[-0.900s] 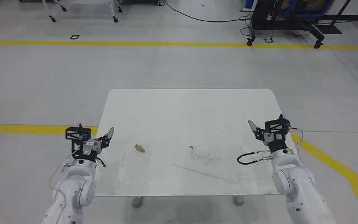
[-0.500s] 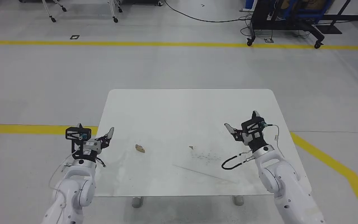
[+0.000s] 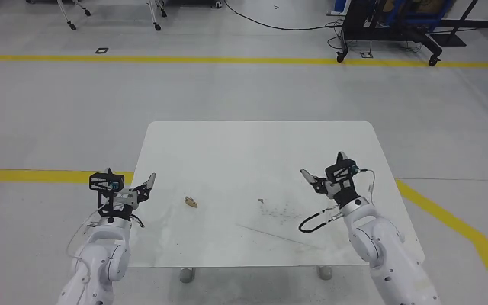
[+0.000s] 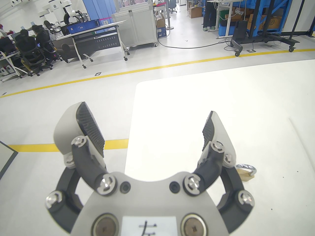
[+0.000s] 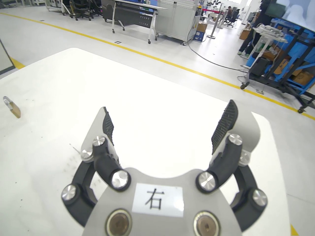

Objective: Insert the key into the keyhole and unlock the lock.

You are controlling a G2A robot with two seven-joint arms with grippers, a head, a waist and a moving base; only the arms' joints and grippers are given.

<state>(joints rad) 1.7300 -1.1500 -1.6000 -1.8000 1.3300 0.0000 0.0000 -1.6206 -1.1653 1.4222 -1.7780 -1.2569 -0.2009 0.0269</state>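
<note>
Surface: white counter [image 3: 259, 152] with rounded corners. Dark specks and a faint long scratch mark its near half, right of centre.

Room: pale workshop floor with yellow floor lines [image 3: 229, 59]. A black cable [image 3: 267, 23] trails toward a dark wheeled stand [image 3: 396, 34] beyond the far right corner.

Padlock [image 3: 191, 202] [image 4: 244, 171] [image 5: 12, 108]: brass body, silver shackle, lying flat in the near half of the counter, toward the left edge. Nothing touches it.

A small pale item [image 3: 261, 201] lies near the middle of the near half, at the edge of the specks, well apart from the padlock. It is too small to identify.

Left gripper [image 3: 130, 187] [image 4: 146, 114]: at the left edge of the counter, toward the near left corner. Fingers [image 4: 89, 126] spread wide, nothing between them.

Right gripper [image 3: 324, 169] [image 5: 168, 108]: above the counter, in from the right edge. Fingers [image 5: 225, 124] also spread wide and empty.

Change since 0.9 s ago: the right gripper stood at the right edge and has come inward over the counter, toward the specks. Most of that travel came in the first interval. The left gripper, padlock and small pale item have not shifted.
</note>
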